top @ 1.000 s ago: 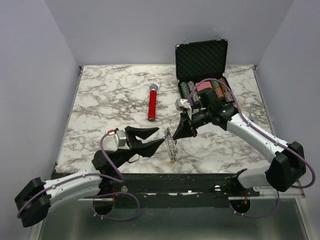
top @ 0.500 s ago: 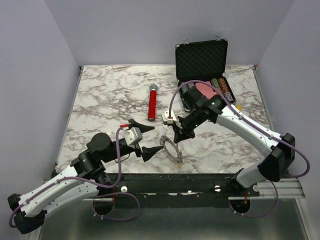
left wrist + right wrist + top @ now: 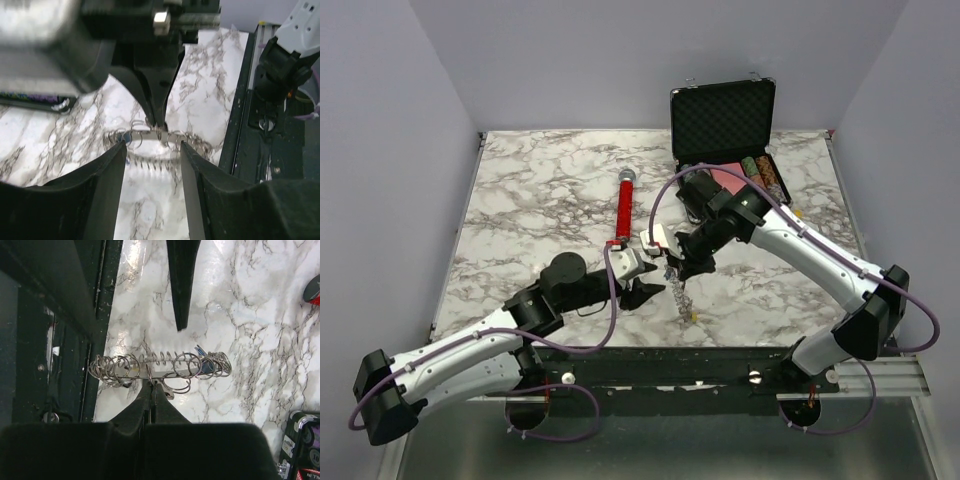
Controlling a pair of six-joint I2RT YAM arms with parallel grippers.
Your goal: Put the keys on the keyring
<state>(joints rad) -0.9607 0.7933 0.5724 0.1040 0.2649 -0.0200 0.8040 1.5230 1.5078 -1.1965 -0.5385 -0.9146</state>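
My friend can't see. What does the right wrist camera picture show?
The right end effector, shut, pinches a bunched keyring of silver loops, with the marble table behind it. One black finger of the left end effector points toward it from the top edge.

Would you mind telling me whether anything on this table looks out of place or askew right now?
The thin grey metal keyring is bunched into a narrow strip rather than an open loop, pinched in the shut right hand, with the open left hand close beside it. Nothing looks spilled or damaged.
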